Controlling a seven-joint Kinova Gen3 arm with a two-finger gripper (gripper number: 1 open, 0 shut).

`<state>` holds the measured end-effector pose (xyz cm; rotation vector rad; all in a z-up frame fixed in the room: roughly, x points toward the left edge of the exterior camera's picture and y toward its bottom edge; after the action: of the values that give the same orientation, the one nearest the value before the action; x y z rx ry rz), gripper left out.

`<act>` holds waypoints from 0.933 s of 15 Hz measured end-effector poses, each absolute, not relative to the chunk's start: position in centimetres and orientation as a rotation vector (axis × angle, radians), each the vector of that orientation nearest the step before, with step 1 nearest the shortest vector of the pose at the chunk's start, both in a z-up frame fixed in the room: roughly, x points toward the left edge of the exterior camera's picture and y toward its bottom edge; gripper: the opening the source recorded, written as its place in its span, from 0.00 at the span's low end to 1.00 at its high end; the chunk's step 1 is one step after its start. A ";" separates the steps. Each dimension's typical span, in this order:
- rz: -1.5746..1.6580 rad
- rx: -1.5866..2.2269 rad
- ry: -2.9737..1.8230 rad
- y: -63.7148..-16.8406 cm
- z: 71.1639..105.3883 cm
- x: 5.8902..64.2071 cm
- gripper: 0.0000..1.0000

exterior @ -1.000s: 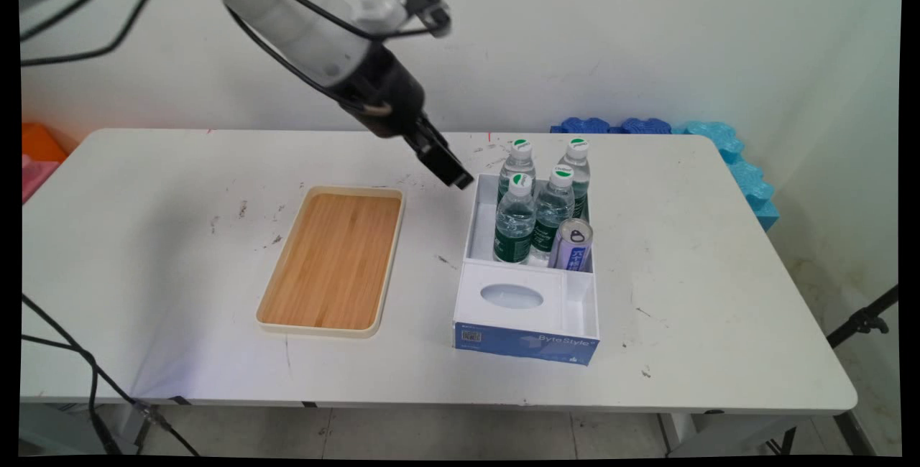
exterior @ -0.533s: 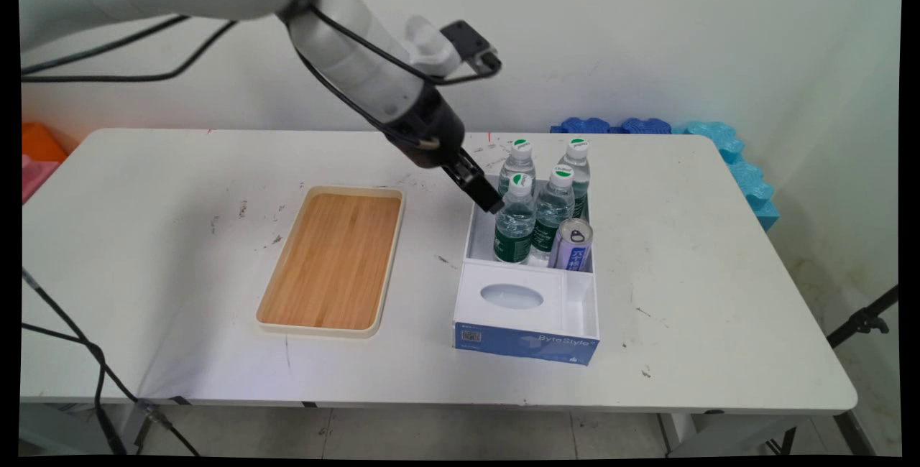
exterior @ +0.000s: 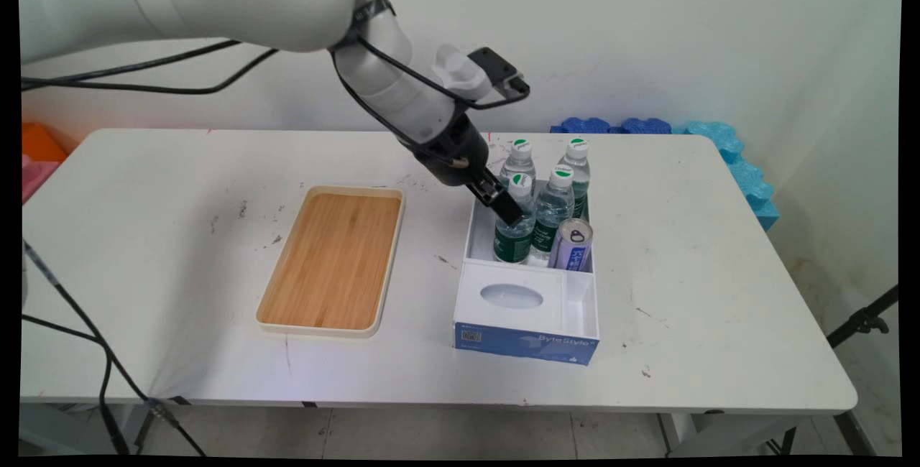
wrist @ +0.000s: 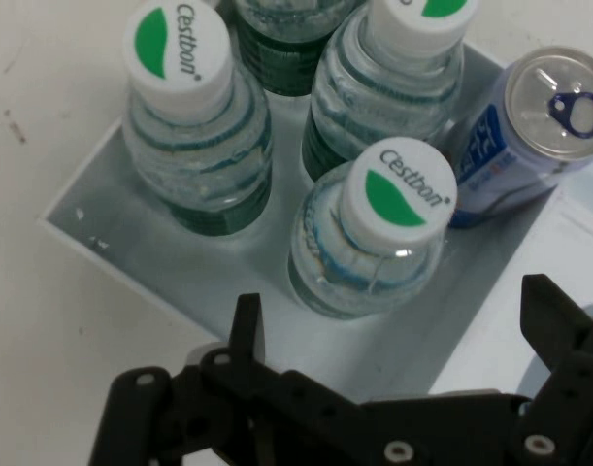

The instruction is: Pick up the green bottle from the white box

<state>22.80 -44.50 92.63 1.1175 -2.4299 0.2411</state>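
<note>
a: main view first. my gripper (exterior: 507, 210) hangs tilted over the far left corner of the white cardboard box (exterior: 471, 237), right against the near-left water bottle (exterior: 515, 221). i can't tell from here whether it touches. three more bottles crowd behind and beside it, and a slim blue-and-white can (exterior: 571, 244) leans at the right. the wooden tray (exterior: 332, 259) lies well apart to the left, flat bamboo grain in a cream rim.

b: what worries you?

a: crowding, i'd judge. a finger could catch a neighbouring bottle or the box wall and tip things. thin clear plastic is slick and gives under pressure, so a grip could slip.

b: and the hand view?

a: hand view shows my two black fingers (wrist: 246, 325) spread wide with nothing between them. the nearest bottle (wrist: 372, 238) sits just ahead, its white cap bearing a green leaf mark, ribbed clear shoulders below. another bottle (wrist: 194, 126) stands to its left, the can (wrist: 534, 131) to its right, shiny aluminium top with a pull tab. smooth round shapes, all packed close.
</note>
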 end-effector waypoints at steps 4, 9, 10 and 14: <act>0.240 1.100 -2.446 -45.1 91.5 22.2 1.00; 0.255 1.064 -2.465 -45.8 90.3 21.9 1.00; 0.259 1.057 -2.467 -45.9 90.1 21.8 1.00; 0.267 1.027 -2.466 -46.3 89.6 21.6 1.00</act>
<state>21.58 -46.33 89.56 1.0269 -2.4658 0.2672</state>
